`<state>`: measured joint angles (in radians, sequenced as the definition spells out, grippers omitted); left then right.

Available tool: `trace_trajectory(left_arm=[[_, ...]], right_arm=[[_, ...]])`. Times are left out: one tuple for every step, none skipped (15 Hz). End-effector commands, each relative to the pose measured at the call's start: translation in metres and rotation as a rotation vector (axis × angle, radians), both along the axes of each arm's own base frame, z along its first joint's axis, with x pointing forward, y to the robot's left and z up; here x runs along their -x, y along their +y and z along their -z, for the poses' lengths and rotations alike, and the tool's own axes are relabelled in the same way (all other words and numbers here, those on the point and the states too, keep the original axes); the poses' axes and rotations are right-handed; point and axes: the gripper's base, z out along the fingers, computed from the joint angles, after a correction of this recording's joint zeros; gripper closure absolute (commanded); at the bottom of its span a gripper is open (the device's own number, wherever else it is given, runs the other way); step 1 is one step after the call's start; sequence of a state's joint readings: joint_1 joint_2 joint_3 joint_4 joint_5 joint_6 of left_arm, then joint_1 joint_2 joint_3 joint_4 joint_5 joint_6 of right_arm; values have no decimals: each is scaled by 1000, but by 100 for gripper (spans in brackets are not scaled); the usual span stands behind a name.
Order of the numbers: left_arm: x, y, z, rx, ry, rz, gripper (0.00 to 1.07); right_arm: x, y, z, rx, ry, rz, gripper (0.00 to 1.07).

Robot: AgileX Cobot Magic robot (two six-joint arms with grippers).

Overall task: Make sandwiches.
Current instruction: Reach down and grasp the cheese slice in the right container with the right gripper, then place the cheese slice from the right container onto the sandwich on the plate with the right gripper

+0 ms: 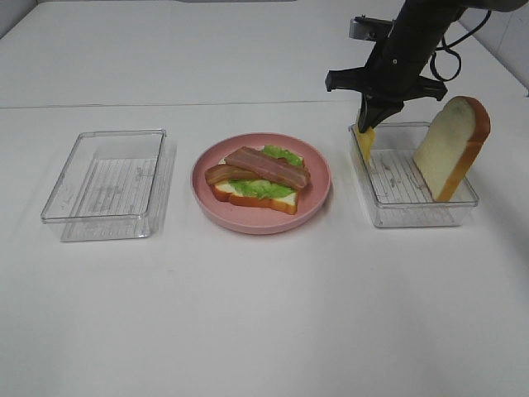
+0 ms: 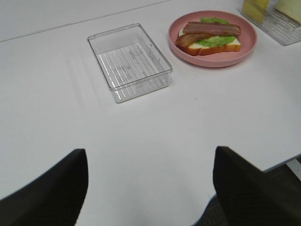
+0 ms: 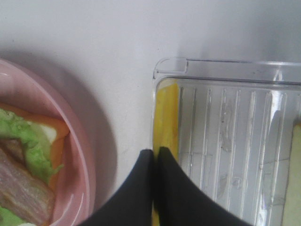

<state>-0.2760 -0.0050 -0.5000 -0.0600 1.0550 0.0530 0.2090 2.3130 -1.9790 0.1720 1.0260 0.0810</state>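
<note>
The open sandwich [image 1: 260,178] lies on the pink plate [image 1: 248,225]: one bread slice, green lettuce and two bacon strips on top. My right gripper [image 1: 376,112] is shut on the yellow cheese square [image 1: 365,144], which hangs on edge at the far end of the left wall of the right tray [image 1: 413,207]. The right wrist view shows the fingers [image 3: 162,162] pinched together over the cheese [image 3: 165,117]. A second bread slice [image 1: 453,147] leans upright in that tray. My left gripper [image 2: 150,188] is open and empty, well back from the plate [image 2: 214,60].
An empty clear tray [image 1: 107,184] stands left of the plate, and shows in the left wrist view [image 2: 129,61]. The plate rim [image 3: 80,155] is close to the right tray's wall [image 3: 155,94]. The table's front edge shows in the left wrist view.
</note>
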Motion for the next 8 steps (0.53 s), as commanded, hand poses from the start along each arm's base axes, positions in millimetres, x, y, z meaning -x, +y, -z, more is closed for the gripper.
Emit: trace_trajectory(left_arm=[[3,0,0,12,-27,2,36],[3,0,0,12,-27,2,36],[3,0,0,12,-27,2,36],[3,0,0,12,-27,2,36],[3,0,0,12,-27,2,36],[3,0,0,12,-27,2,36],[3,0,0,12,-27,2,36],[3,0,0,12,-27,2,36]], right_arm=[[2,0,-24,-9,-17,-17,107],[4,0,-35,-25,-33,-16,107],[7,2,-49,-49,-56,-17,107],[11,5,-59,-91,-64,-23,107],[18,16,-73,-210,-55,-62,107],[20,21,-75,-245,-49,-82,107],[22,29,-76,-293,-38,-114,107],[26,40,-75,-315,-28,-142,107]])
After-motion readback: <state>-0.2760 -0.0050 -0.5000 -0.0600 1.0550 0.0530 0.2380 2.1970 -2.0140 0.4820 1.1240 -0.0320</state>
